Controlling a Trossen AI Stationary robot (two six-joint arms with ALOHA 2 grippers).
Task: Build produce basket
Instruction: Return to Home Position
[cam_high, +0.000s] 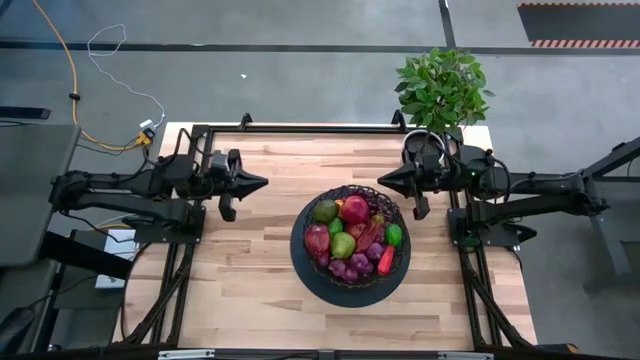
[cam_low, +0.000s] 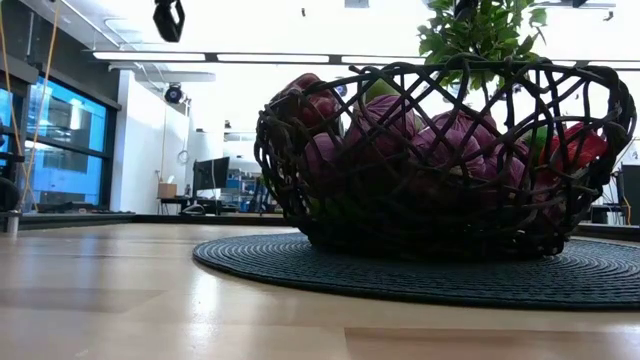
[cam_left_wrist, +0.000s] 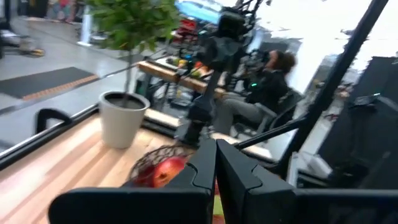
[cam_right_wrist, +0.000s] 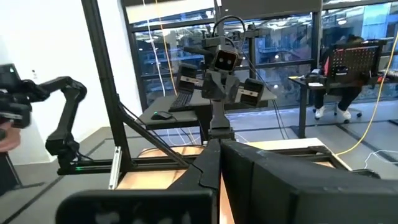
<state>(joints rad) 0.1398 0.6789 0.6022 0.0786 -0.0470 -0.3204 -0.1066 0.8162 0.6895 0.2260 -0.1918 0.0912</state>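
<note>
From above, we see the basket (cam_high: 312, 208), full of produce (cam_high: 354, 210), on a dark mat (cam_high: 350, 295) mid-table, between the left gripper (cam_high: 262, 182) and the right gripper (cam_high: 381, 181). At table level the basket fills the right side. The wrist views show both grippers' fingers pressed together, empty.

We see a light wooden table (cam_high: 250, 270) with a round dark woven mat (cam_high: 350, 297) lying near its middle and a leafy potted plant (cam_high: 442, 88) at one corner. A yellow cable (cam_high: 66, 70) trails over the grey floor beyond. In the left wrist view a person (cam_left_wrist: 268, 87) sits in a chair past the table.
</note>
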